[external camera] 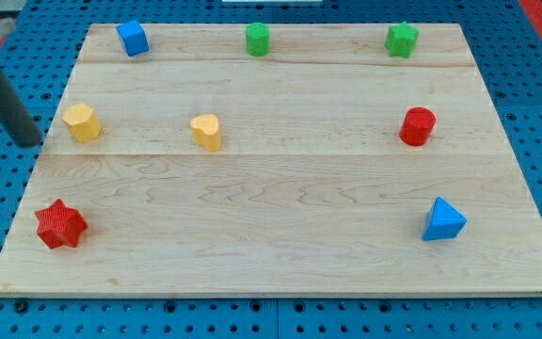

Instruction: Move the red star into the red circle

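Note:
The red star [60, 224] lies near the board's bottom left corner. The red circle [418, 126], a short red cylinder, stands at the view's right, midway up the board. My tip [32, 141] is at the view's left, just off the board's left edge, left of the yellow hexagon block [81, 122] and above the red star, touching neither. The rod slants up to the view's top left corner.
A yellow heart block [206, 132] stands left of centre. A blue cube [133, 38], a green cylinder [257, 40] and a green star [402, 39] line the top edge. A blue triangle [442, 220] lies at the bottom right. The wooden board [280, 217] rests on a blue pegboard.

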Motion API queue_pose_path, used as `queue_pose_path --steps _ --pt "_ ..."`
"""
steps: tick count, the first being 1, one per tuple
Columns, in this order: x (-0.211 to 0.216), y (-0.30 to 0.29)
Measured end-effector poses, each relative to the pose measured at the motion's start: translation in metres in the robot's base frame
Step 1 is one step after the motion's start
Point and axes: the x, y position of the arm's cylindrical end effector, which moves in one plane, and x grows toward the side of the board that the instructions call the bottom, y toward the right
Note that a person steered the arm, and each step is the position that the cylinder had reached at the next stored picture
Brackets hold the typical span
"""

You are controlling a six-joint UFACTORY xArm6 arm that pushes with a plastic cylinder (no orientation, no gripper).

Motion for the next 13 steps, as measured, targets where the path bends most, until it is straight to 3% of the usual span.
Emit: queue_pose_path --steps 1,3,6,8,9,10,11,13 --pt "-0.019 0.02" --pt "0.012 0.173" --pt "0.095 0.025" --pt "0.151 0.114" --pt "0.159 0.087" --pt "0.199 0.1" --pt "0.184 0.175" --pt "0.096 0.289"
